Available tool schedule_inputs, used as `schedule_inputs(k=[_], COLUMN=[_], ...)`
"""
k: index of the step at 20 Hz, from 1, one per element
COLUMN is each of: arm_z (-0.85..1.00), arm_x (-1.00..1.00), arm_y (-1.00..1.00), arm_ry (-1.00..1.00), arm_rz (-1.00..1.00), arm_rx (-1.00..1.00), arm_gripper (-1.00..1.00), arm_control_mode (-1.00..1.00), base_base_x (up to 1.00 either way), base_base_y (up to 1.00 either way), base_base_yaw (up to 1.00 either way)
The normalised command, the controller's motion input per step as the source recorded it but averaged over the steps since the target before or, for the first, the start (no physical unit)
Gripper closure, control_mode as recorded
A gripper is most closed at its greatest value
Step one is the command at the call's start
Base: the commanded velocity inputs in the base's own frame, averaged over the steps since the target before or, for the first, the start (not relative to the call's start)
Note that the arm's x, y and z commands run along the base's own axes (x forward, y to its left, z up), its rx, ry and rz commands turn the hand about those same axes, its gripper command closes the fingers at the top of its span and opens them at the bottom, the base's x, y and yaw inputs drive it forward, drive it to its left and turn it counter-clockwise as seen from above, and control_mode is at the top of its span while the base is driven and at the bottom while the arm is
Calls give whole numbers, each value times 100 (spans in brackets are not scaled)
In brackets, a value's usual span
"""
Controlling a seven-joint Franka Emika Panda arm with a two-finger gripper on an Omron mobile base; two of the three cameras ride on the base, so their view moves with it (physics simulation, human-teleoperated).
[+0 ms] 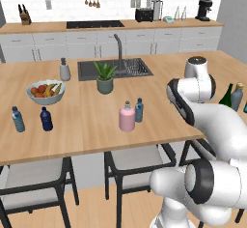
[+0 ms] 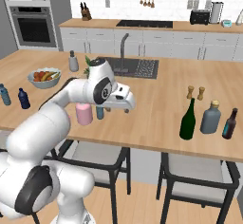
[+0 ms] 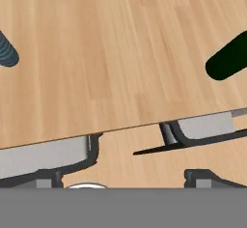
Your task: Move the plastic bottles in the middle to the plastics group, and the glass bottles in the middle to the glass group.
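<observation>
Green wine bottle (image 2: pixel 188 120) set beside grey-blue bottle (image 2: pixel 210 117); gripper (image 2: pixel 127 106) released, probably empty. Next I fetch pink bottle (image 1: pixel 127 117).

Pink bottle (image 1: pixel 127 117) and slim pale-blue bottle (image 1: pixel 139 110) upright mid-counter, just beside each other, green wine bottle (image 2: pixel 187 120) upright near grey-blue bottle (image 2: pixel 210 117), pale-blue bottle (image 1: pixel 18 119) beside navy bottle (image 1: pixel 46 119) at left.

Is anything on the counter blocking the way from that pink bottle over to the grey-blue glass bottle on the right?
Nothing visible does. Between the slim pale-blue bottle beside the pink one and the green wine bottle lies bare wooden counter. The green wine bottle already stands just left of the grey-blue one, so it crowds that side of the spot.
</observation>
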Motion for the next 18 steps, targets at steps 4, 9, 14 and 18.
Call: schedule_inputs(k=[4, 9, 14, 18], arm_z=[7, 5, 4, 0], arm_x=[28, 32, 31, 23], arm_y=[100, 100, 91, 79], arm_ry=[0, 0, 2, 0], arm_rz=[-1, -4, -2, 0], arm_rx=[0, 0, 1, 7], arm_gripper=[-100, -100, -100, -100], arm_control_mode=[-100, -100, -100, -100], base_base_x=[0, 0, 0, 0], base_base_y=[0, 0, 0, 0], base_base_yaw=[0, 0, 0, 0])
